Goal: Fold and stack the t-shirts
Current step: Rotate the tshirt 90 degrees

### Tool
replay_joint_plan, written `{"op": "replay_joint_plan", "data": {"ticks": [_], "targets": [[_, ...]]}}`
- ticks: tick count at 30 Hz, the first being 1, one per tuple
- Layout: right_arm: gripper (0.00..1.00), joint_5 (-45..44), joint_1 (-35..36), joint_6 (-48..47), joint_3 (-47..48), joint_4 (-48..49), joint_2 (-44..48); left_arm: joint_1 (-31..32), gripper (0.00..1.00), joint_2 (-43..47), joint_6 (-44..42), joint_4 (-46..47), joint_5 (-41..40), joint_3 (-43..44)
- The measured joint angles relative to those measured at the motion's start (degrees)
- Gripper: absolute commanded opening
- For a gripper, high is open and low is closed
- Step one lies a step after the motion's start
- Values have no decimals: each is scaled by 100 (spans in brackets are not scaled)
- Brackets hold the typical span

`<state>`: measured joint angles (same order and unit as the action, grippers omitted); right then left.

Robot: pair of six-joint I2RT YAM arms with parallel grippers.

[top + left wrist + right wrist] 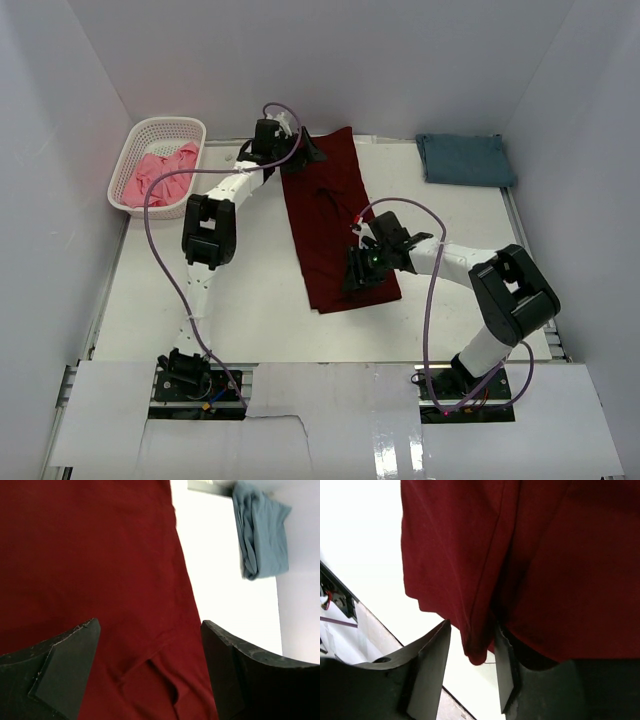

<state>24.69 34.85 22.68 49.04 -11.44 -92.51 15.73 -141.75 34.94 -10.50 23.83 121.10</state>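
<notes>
The maroon t-shirt point(335, 220) lies as a long folded strip mid worktop point(200, 290). Your left pincer point(150, 645) gapes wide and empty over its far end. Your right pincer point(471, 630), half open, straddles the near corner hem. The cloth looks limp and light, so pinch it at the hems.

A white table point(200, 300) lies under both grippers, closed in by plain pale walls. The back wall point(330, 60) rises just beyond the left gripper point(308, 150), and side walls point(50, 200) stand well outward of each gripper. Nearer than the right gripper point(358, 278), white panels point(330, 420) cover the table's front edge, one with a ragged edge, and the bright, even light leaves a glare there.
</notes>
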Motion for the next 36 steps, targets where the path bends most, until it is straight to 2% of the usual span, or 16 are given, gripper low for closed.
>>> {"op": "replay_joint_plan", "data": {"ticks": [2, 6, 10, 24, 32, 36], "targets": [[37, 39, 39, 52, -39, 52, -61, 94, 93, -96, 46, 63, 107, 0], [31, 153, 94, 140, -118, 232, -92, 225, 93, -245, 131, 168, 280, 11], [8, 278, 146, 260, -133, 374, -96, 238, 93, -442, 184, 278, 380, 63], [8, 697, 282, 920, -719, 1040, 195, 328, 93, -828, 411, 1143, 557, 68], [11, 800, 310, 1156, -835, 1235, 387, 396, 94, -988, 470, 1213, 577, 304], [12, 577, 313, 1064, -826, 1049, 387, 400, 94, -988, 450, 1211, 577, 304]]}}
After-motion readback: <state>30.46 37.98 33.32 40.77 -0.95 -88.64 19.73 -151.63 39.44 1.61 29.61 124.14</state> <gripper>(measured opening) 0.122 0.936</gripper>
